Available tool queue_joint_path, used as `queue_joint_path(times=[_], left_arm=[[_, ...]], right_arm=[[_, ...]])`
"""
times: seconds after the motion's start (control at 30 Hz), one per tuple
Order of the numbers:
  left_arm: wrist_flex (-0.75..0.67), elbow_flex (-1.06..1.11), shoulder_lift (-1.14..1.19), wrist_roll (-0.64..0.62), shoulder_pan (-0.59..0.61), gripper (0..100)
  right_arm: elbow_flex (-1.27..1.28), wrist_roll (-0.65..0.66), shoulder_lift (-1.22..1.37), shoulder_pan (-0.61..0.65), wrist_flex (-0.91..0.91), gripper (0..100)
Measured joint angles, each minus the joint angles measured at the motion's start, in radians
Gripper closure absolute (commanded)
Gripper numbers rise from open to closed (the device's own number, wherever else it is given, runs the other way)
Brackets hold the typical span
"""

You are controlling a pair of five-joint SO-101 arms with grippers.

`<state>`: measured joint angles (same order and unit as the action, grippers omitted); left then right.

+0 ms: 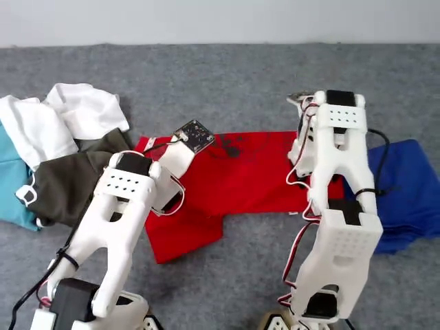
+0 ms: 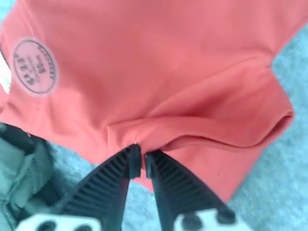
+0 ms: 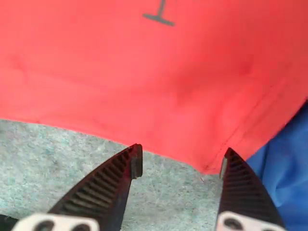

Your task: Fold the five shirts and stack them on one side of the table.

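A red shirt (image 1: 240,175) lies spread across the middle of the grey table (image 1: 240,75), its left sleeve part folded toward the front. My left gripper (image 2: 141,161) is shut on a raised fold at the red shirt's (image 2: 168,72) edge near that sleeve. The left arm (image 1: 124,206) leans over the shirt's left part. My right gripper (image 3: 180,161) hangs open just above the red shirt's (image 3: 144,72) right corner, with cloth and table between its fingers. A blue shirt (image 1: 405,199) lies folded at the right, touching the red one.
A loose pile sits at the left: a white shirt (image 1: 62,117), a dark olive shirt (image 1: 69,182) and a teal shirt (image 1: 10,179). The olive cloth (image 2: 19,163) lies close beside my left gripper. Blue cloth (image 3: 288,163) borders the right gripper. Bare table runs along the back.
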<state>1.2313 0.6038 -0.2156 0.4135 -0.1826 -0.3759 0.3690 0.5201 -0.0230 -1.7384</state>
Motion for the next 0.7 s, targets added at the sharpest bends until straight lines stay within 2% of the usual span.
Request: queue_joint_path(times=[0.33, 0.7], left_arm=[[-0.091, 0.000, 0.006, 0.000, 0.068, 99], [-0.229, -0.026, 0.239, 0.000, 0.071, 99]], right_arm=[[0.002, 0.002, 0.000, 0.109, 0.000, 73.2], [0.002, 0.002, 0.000, 0.137, 0.000, 73.2]])
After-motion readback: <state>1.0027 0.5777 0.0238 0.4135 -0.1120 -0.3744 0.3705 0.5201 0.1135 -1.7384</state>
